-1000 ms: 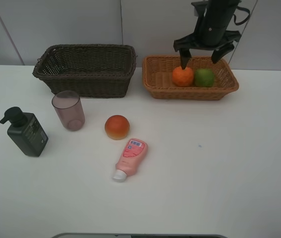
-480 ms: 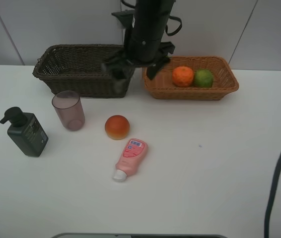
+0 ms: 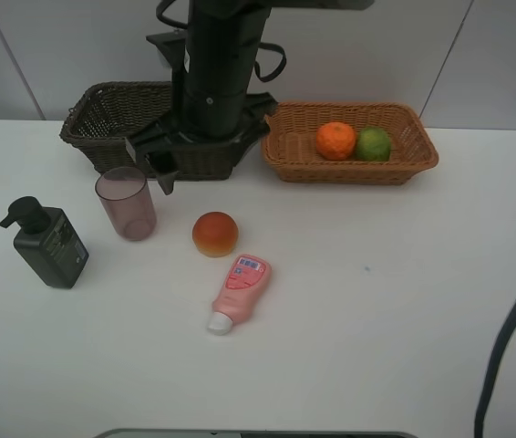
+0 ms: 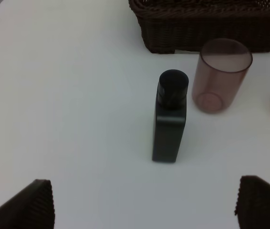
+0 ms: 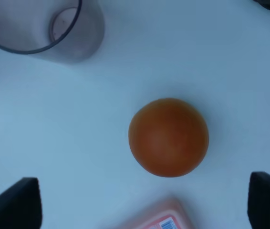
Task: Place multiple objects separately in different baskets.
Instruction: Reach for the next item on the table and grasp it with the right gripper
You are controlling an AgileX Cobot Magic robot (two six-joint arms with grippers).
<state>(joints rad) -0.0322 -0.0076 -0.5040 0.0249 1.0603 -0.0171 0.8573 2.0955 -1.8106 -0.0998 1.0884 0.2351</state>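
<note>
Hovering over the red-orange fruit [image 5: 168, 137], right gripper [image 5: 144, 205] spread wide — cup [image 5: 54, 28] and pink bottle [image 5: 156, 218] crowd two sides; left gripper [image 4: 144, 205] open too.

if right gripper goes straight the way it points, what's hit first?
Likely the red-orange round fruit, centred between the open jaws in the right wrist view; nothing shows in between.

White table [image 3: 404, 319], pale panelled wall [image 3: 57, 46] behind

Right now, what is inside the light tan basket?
An orange and a green lime sit side by side inside the light tan basket. Its near wall hides their undersides and the floor beneath them.
</note>
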